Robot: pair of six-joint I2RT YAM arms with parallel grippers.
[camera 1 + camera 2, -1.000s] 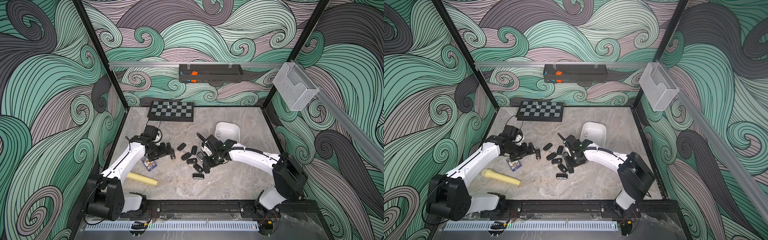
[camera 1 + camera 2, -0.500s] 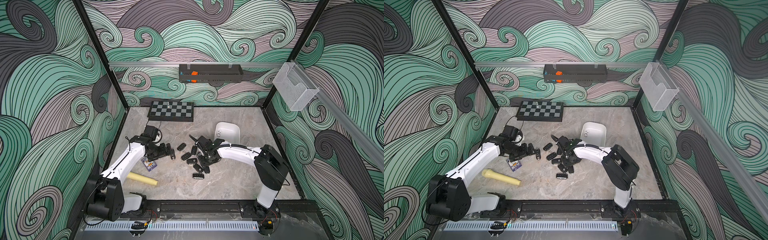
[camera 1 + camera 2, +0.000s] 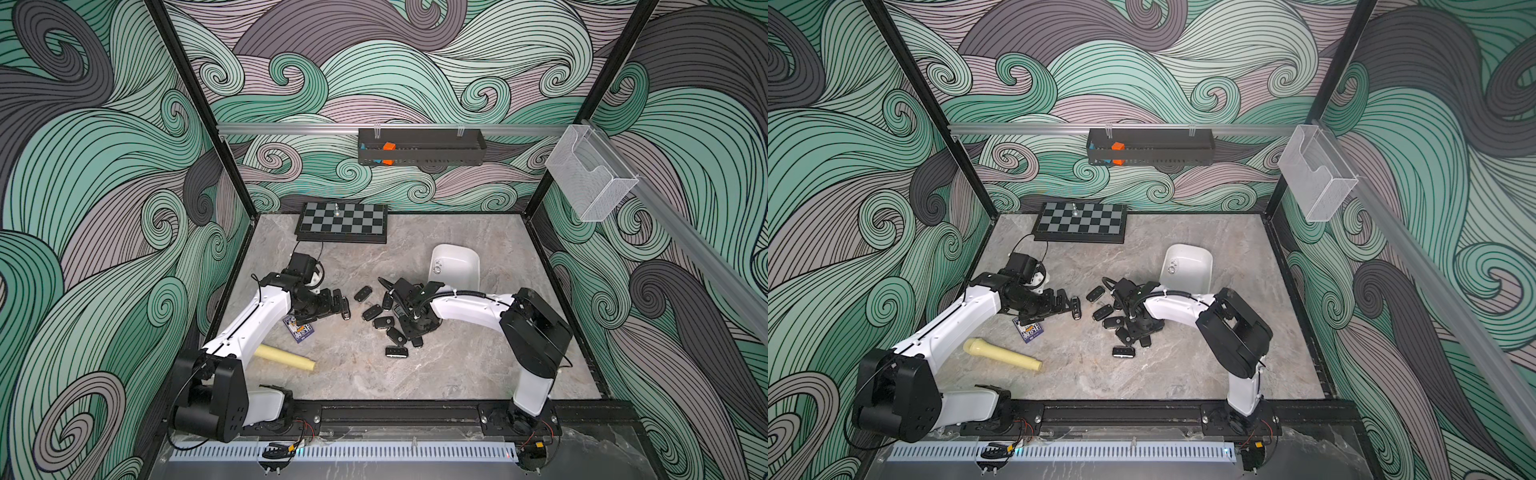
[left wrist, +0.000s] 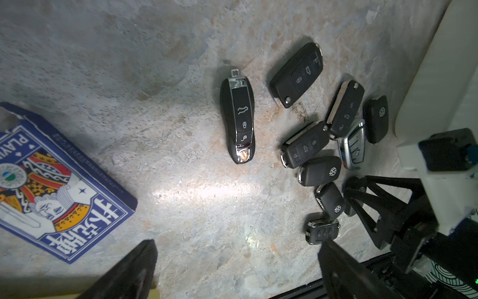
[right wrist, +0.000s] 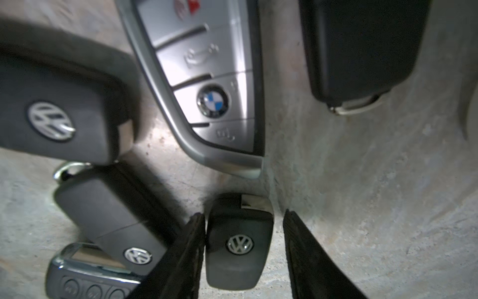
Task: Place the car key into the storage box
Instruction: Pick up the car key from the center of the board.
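Note:
Several black car keys [image 3: 382, 322] lie clustered on the marble table, in front and to the left of the white storage box [image 3: 461, 270] [image 3: 1192, 270]. My right gripper [image 5: 243, 214] [image 3: 413, 326] points down into the cluster and straddles one black VW car key [image 5: 239, 246]. One finger touches the key's side and a gap shows at the other, so the gripper is open. My left gripper [image 4: 236, 244] [image 3: 336, 303] stands wide open and empty, low over bare table, just short of a glossy black and chrome car key [image 4: 239, 121].
A blue playing-card box [image 4: 51, 186] [image 3: 300, 330] and a pale yellow cylinder [image 3: 284, 357] lie near the left arm. A chessboard [image 3: 343, 222] sits at the back. A black tray [image 3: 419, 151] and a clear mesh basket [image 3: 588, 183] hang on the walls.
My right arm's elbow has swung in and the gripper has settled lower over the key cluster, its jaws narrowing around one key. The left arm has not moved.

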